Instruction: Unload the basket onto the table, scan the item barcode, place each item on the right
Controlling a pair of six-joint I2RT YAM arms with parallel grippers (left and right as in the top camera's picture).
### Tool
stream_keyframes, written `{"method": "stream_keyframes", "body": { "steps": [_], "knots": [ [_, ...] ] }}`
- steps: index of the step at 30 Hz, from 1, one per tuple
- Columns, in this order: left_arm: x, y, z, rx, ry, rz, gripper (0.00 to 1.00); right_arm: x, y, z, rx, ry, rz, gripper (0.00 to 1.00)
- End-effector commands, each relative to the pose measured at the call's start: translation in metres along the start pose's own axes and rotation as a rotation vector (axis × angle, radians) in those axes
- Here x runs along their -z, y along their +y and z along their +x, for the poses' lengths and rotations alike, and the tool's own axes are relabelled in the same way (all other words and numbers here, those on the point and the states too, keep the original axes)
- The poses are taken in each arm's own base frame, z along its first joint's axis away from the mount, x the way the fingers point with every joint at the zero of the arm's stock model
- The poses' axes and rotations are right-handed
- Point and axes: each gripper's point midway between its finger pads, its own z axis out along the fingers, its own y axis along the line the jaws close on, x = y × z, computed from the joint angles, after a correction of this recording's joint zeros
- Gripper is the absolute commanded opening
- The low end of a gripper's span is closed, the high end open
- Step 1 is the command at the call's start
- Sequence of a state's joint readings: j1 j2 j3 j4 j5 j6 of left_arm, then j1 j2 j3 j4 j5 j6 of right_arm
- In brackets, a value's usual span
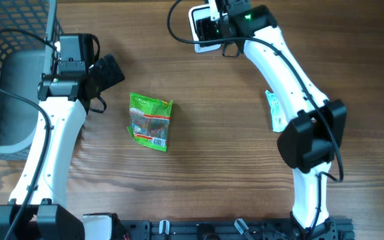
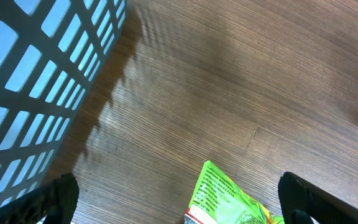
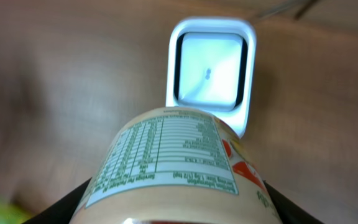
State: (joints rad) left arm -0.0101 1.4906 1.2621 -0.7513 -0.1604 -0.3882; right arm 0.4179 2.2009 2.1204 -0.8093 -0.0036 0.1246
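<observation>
— Wood-grain bench [image 1: 212, 153] from above: we count one grey basket [image 1: 5, 73] at the left edge, its floor showing, two packets and one scanner [image 1: 202, 30] at the far edge.
— We see the green packet [image 1: 151, 121] lying mid-bench, the second packet [image 1: 275, 110] partly under the right arm [image 1: 292, 80], bare wood between them. And the left tool [image 1: 109, 71]?
— Our left wrist view shows its fingers [image 2: 61, 196] wide apart, the green packet's end between them, basket wall at left.
— Right wrist: the right tool [image 3: 180, 208] is clamped on the item [image 3: 173, 168], label towards us, just before the scanner window.
</observation>
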Motion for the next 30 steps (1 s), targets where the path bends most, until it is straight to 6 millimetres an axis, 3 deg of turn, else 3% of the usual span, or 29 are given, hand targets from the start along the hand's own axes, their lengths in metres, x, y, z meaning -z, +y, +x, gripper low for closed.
{"method": "stream_keyframes", "body": {
  "steps": [1, 7, 12, 21, 30],
  "knots": [
    [0.001, 0.001, -0.003, 0.016, -0.011, -0.006, 1.00, -0.019, -0.012, -0.022, 0.016, -0.099, 0.072, 0.34],
    [0.001, 0.001, -0.003, 0.016, -0.011, -0.006, 1.00, -0.029, -0.008, -0.081, 0.000, -0.366, 0.058, 0.33],
    [0.001, 0.001, -0.003, 0.016, -0.011, -0.006, 1.00, -0.040, -0.015, -0.103, -0.017, -0.491, 0.088, 0.33],
    [0.001, 0.001, -0.003, 0.016, -0.011, -0.006, 1.00, -0.088, -0.022, -0.100, -0.037, -0.570, 0.081, 0.33],
    [0.001, 0.001, -0.003, 0.015, -0.011, -0.006, 1.00, -0.117, -0.032, -0.083, -0.089, -0.547, 0.082, 0.31]
  ]
}}
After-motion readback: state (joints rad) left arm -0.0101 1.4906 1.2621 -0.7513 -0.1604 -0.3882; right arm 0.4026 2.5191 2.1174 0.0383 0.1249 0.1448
